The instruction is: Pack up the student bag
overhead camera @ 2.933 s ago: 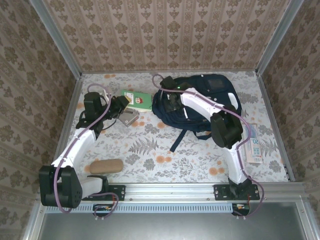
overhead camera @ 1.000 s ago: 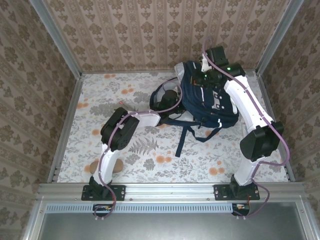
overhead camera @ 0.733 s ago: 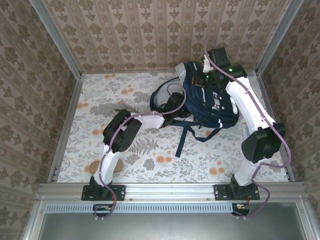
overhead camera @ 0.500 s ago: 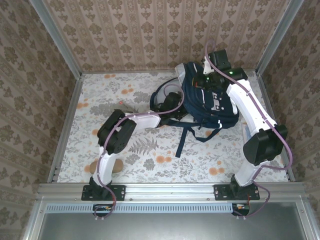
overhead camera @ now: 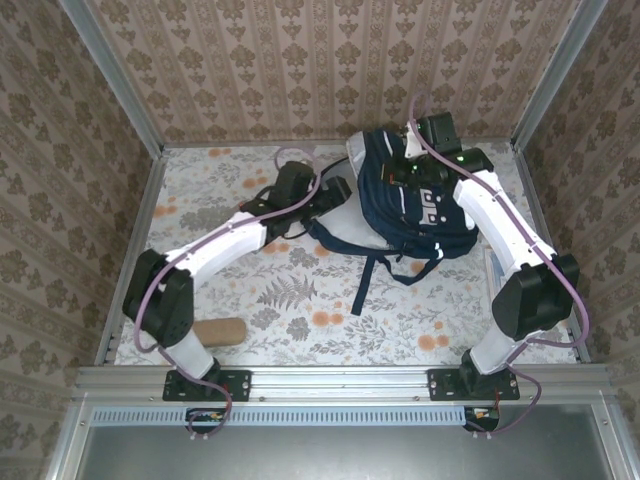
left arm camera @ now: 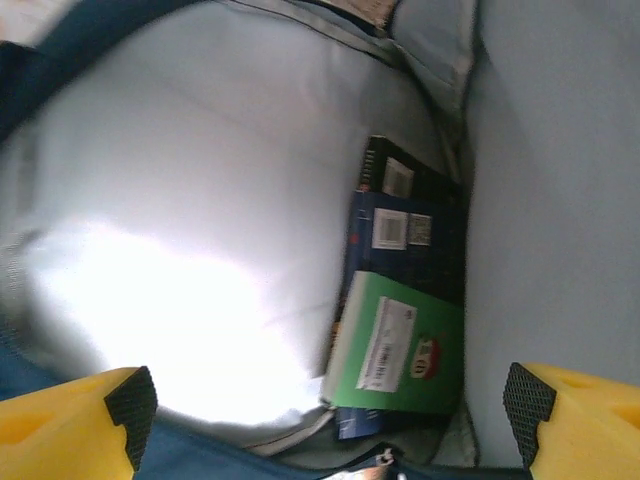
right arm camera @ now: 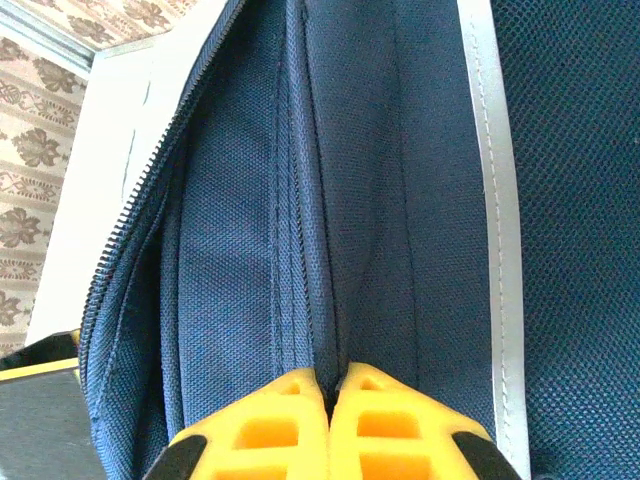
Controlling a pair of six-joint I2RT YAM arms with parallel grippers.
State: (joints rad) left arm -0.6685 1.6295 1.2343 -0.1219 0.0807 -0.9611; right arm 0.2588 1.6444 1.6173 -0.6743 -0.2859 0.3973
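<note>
The student bag (overhead camera: 440, 215), navy with a white stripe, lies at the back right of the table with its mouth facing left. My right gripper (overhead camera: 413, 160) is at its top, shut on a fold of the navy fabric (right arm camera: 335, 330) and holding the mouth up. My left gripper (overhead camera: 335, 190) hovers open at the mouth, nothing between its yellow fingertips (left arm camera: 70, 430). Inside, against the pale grey lining (left arm camera: 200, 250), a green book (left arm camera: 405, 345) lies on top of dark blue books (left arm camera: 405, 225).
A brown oblong case (overhead camera: 215, 332) lies on the floral table near the left arm's base. A pale flat item (overhead camera: 491, 262) peeks out beside the right arm. Loose bag straps (overhead camera: 365, 280) trail toward the front. Patterned walls enclose three sides.
My left gripper has opened, let go of the green book inside the bag and drawn back leftward out of the mouth. The right gripper still holds the bag's top.
</note>
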